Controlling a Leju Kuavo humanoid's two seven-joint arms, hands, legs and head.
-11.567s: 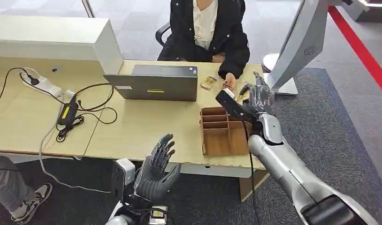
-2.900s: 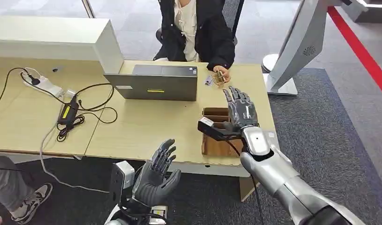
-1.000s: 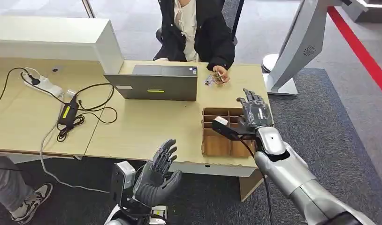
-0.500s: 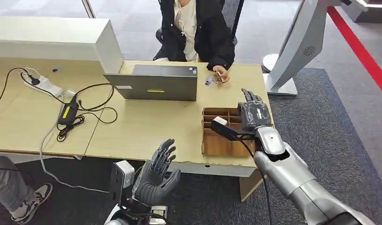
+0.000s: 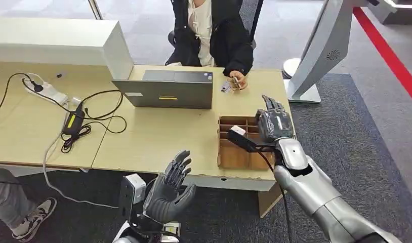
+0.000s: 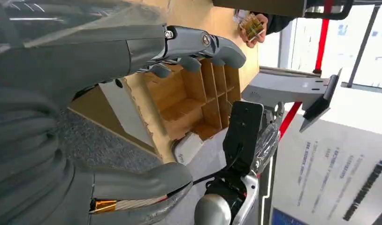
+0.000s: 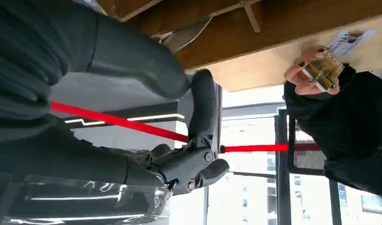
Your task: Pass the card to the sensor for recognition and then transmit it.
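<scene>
Hovering over the far right corner of the divided wooden tray (image 5: 233,152), our right hand (image 5: 275,121) has its fingers (image 7: 203,108) spread apart and holds nothing. The tray's brown compartments lie just beneath it, near the right end of the surface (image 5: 158,136). Our left hand (image 5: 169,190) floats in front of the near edge of the surface, short of the tray and to its left, palm up, fingers fanned wide and also holding nothing. Beyond the tray, at the far edge of the surface, a person's hand (image 5: 238,81) holds the card (image 5: 236,83), a small yellowish card pinched in the fingers, well apart from our right hand. A second small white card (image 5: 225,87) lies flat on the surface just beside that hand. The person in a black coat (image 5: 214,35) sits behind it. Left of the tray stands an open grey laptop (image 5: 166,90), and farther left a power strip (image 5: 47,92) with tangled black cables (image 5: 87,119). Right of the tray, off the surface, a white kiosk stand (image 5: 323,48) rises from the grey carpet.
</scene>
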